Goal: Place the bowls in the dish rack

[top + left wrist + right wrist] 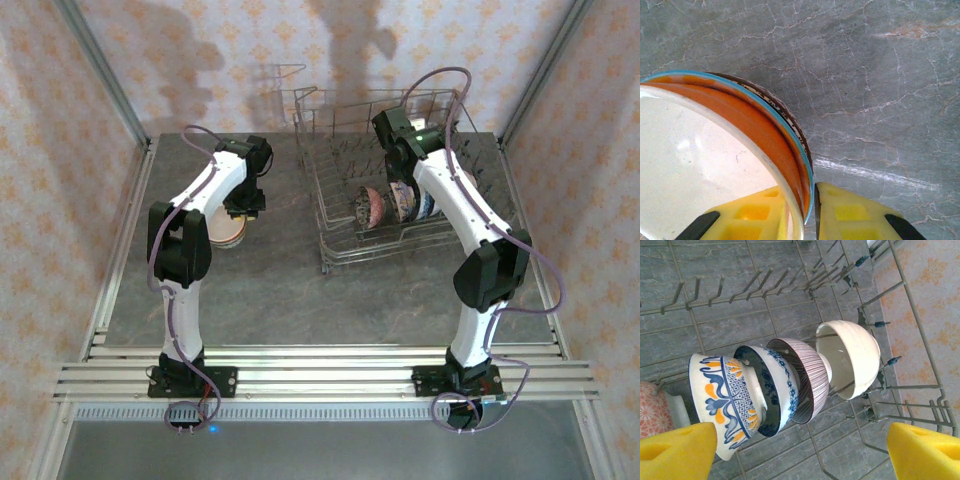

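My left gripper (812,202) (243,207) is closing on the rim of the top bowl of a nested stack (226,230) on the table. That bowl is bright orange (747,125) with a cream inside; one finger (752,215) is inside it and the other outside. A blue-rimmed and a brown patterned bowl (790,117) sit under it. My right gripper (802,455) (398,160) hangs open above the dish rack (330,255) (765,280). Several bowls stand on edge in a row: cream (852,355), brown striped (807,375), blue floral (775,390), blue-and-orange patterned (722,395), pinkish (651,410).
Upright wire tines (715,290) line the rack behind the row of bowls. The rack's tall sides (310,110) rise at the back. Grey marbled tabletop (880,90) stretches between the stack and the rack. Patterned walls close in the table.
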### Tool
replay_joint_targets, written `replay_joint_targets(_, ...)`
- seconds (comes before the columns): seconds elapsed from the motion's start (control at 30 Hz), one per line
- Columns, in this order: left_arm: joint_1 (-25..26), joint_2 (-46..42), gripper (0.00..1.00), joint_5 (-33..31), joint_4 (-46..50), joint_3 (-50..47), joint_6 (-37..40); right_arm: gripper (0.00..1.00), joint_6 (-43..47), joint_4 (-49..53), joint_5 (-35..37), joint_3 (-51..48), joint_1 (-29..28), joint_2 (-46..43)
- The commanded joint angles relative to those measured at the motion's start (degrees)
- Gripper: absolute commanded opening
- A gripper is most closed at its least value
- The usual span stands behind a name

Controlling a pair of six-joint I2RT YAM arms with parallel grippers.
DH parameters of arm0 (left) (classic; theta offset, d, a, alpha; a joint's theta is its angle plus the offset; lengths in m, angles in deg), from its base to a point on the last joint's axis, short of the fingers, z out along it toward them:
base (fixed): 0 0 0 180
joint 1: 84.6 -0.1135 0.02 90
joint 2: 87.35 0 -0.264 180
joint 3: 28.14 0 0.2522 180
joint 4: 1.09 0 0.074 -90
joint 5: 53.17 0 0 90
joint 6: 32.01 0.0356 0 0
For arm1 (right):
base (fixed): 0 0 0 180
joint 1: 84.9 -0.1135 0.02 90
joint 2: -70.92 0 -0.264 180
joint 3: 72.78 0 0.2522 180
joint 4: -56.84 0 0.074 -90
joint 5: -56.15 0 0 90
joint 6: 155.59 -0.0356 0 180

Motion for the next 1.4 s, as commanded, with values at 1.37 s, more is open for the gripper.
replay_joint_targets(1.37,1.0,-16.15,0.0,5.66,-6.83,12.01,-15.37,0.85,2.94,-5.02,-14.56,7.16,0.37,-2.72)
